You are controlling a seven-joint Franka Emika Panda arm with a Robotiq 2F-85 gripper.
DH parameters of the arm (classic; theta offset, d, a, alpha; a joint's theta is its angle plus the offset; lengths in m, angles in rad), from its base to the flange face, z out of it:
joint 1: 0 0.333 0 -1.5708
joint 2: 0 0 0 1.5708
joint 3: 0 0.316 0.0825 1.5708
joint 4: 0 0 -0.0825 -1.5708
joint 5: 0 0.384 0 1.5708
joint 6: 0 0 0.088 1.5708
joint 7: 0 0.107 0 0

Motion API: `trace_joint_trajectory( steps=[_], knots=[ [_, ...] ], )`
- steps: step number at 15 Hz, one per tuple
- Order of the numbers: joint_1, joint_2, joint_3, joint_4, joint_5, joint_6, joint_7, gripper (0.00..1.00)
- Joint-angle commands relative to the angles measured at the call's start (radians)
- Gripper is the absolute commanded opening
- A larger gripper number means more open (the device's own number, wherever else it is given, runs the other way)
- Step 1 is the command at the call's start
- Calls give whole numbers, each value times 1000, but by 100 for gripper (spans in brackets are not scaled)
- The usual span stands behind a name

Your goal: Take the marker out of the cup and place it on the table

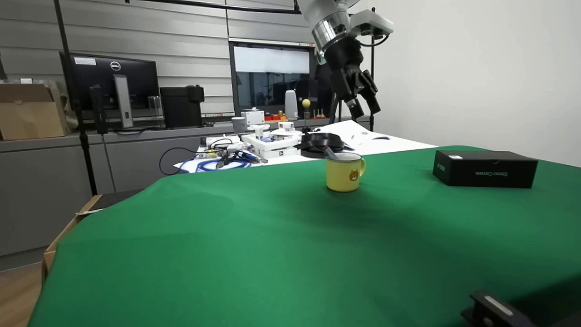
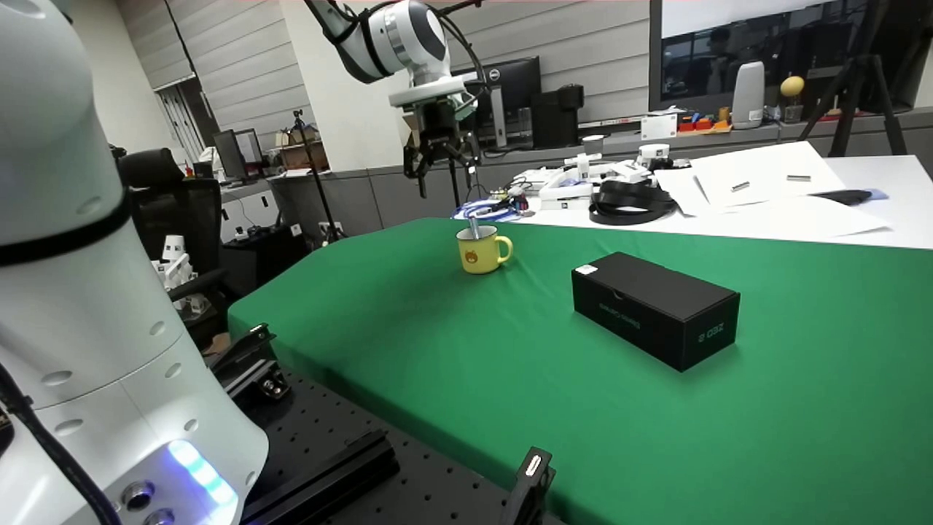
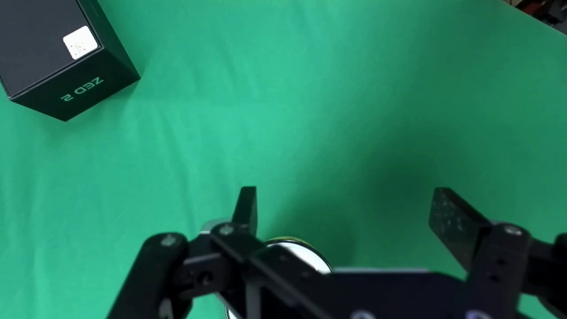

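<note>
A: ok so in an exterior view the gripper (image 1: pixel 366 108) hangs well above the cup (image 1: pixel 340 176), jaws wide apart, nothing in them. The marker (image 1: pixel 331 153) leans inside the cup, top end sticking out. Guessing that's so there's a bit to pinch?

B: reckon so. In an exterior view the black box (image 2: pixel 649 310) sits well apart from the cup, so it shouldn't crowd the descent. What'd bug me is the far edge of the table (image 2: pixel 474 350): the cup's near it, with the white desk (image 2: pixel 904 219) behind. Loads of bare green on the near side, I'd set the marker down there.

A: and the wrist view?

B: 2 fingers (image 3: pixel 246 206) spread wide, mostly table between the tips. The cup is partly hidden behind the gripper, picture-left of the gap's middle, and I can't make out the marker. I'd line up over the cup before going down.
</note>
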State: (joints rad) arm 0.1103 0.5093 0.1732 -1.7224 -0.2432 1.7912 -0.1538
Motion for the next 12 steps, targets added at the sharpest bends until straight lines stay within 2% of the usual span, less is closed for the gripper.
trace_joint_trajectory(
  steps=[1, 2, 5, 12],
  knots=[
    [20, 0, -22, 3, 10, -1, -7, 100],
    [20, 0, -22, 3, 10, -1, -7, 100],
    [36, 63, -37, 100, -20, -65, -30, 100],
    [77, 251, -65, 373, -119, -275, -169, 100]
  ],
)
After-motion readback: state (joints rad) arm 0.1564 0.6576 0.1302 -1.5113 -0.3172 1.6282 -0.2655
